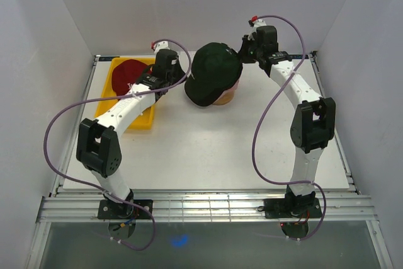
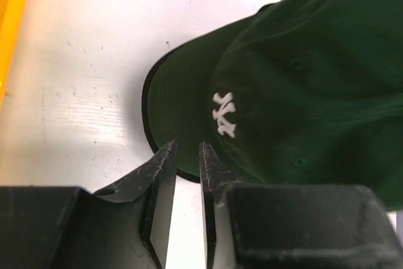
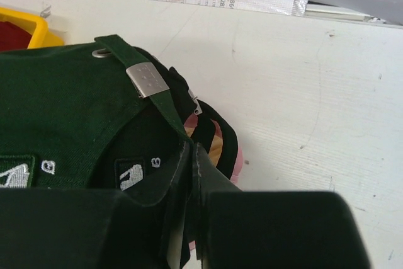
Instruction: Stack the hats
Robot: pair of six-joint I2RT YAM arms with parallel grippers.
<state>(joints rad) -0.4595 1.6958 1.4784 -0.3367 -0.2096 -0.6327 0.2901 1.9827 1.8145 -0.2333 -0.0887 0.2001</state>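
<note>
The green hat is seated on top of the stand near the far middle of the surface. Its brim is turned toward the arms' bases, and its white logo is seen from the left wrist. Beneath its back edge, black hats are seen on the same stand, their straps showing under the green strap and its metal buckle. The back of the green hat is pinched by the right pincer, whose fingers are pressed together on the fabric just below the strap. The left pincer is held just short of the brim's edge, its fingers parted by a narrow gap, and nothing is gripped between them. A red hat is seen lying in the yellow tray at the far left of the surface, well apart from the stand and partly covered by the left arm.
</note>
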